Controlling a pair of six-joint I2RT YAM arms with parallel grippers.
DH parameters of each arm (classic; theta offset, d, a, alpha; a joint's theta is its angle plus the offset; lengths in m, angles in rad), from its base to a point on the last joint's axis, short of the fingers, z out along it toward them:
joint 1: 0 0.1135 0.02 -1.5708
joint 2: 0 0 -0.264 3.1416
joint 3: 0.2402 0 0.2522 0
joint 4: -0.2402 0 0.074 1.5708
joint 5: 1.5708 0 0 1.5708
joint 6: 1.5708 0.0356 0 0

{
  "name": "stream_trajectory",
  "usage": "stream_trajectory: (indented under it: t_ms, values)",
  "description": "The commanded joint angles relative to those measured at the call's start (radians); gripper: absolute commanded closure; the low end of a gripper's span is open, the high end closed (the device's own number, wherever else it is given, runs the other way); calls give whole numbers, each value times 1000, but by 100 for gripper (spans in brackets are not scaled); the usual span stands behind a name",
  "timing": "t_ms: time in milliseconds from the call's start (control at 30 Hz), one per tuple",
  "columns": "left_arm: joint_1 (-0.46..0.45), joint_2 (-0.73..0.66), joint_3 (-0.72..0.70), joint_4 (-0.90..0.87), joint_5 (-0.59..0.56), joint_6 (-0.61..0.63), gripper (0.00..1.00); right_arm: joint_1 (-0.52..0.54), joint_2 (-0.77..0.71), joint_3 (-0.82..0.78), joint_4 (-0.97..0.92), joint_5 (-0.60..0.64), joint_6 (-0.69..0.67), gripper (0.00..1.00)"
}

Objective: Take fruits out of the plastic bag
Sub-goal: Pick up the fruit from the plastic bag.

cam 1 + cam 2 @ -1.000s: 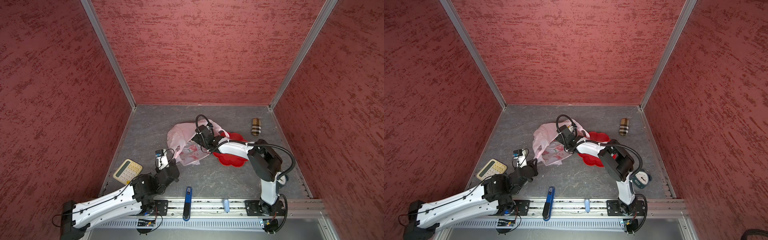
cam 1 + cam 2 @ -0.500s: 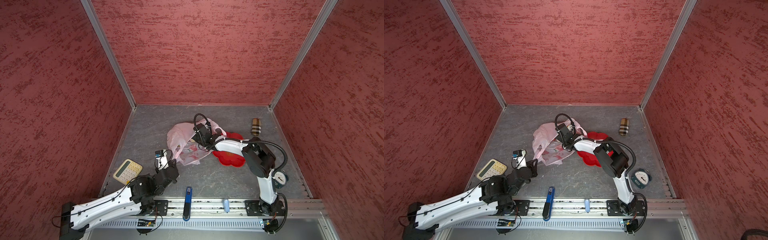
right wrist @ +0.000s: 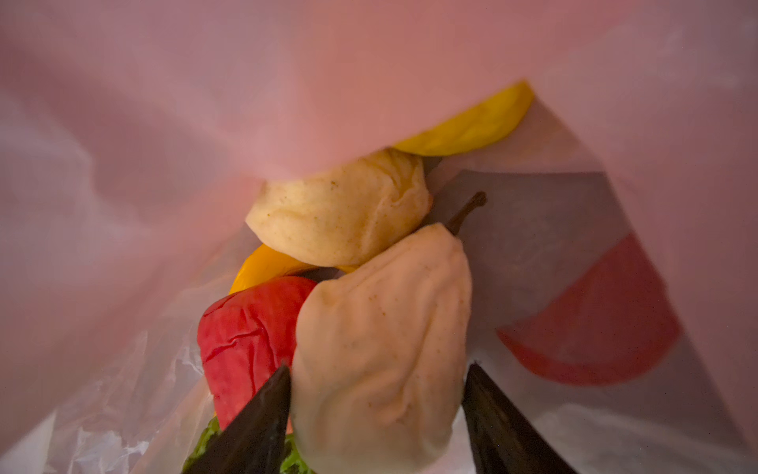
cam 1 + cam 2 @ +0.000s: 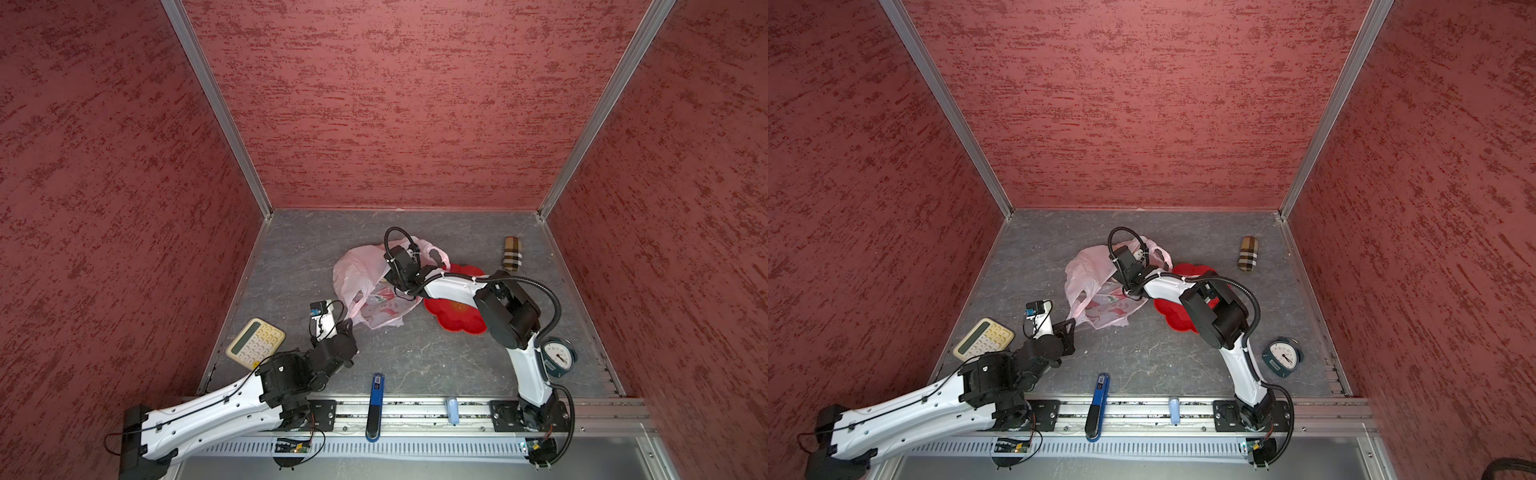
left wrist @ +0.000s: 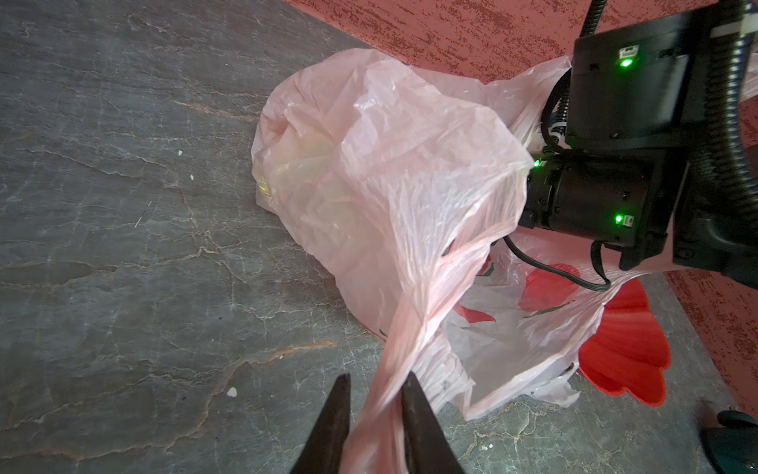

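Inside the plastic bag (image 4: 353, 274) on the bench (image 4: 415, 357), a beige pear (image 3: 385, 303) lies against a red fruit (image 3: 250, 332), with a banana (image 3: 471, 123) beyond. Jaws of the right gripper (image 3: 377, 367) flank the pear, grip uncertain; jaws of the left gripper (image 5: 377, 377) clamp the bag's twisted handle (image 5: 418, 324). Printed writing unreadable

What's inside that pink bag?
Inside the bag: a beige pear straddled by the right gripper, another beige fruit, a red one, yellow pieces, some green. Plastic folds cover whatever lies deeper.

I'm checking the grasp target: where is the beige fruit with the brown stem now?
In the right wrist view, the stemmed beige fruit lies inside the plastic bag, between the fingers of the right gripper, touching the red fruit.
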Motion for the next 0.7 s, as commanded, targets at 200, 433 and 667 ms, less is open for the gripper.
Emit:
stream_trajectory:
  t_ms: [200,433,667]
  values:
    - [-3,-28,-7,-19,-8,14,77,-15,24,12,7,-27,24,40]
    - [-3,-30,0,-20,-37,15,77,-17,4,-33,88,-44,15,58]
    - [68,-22,-3,79,-67,106,76,-12,-87,-91,115,-44,-44,69]
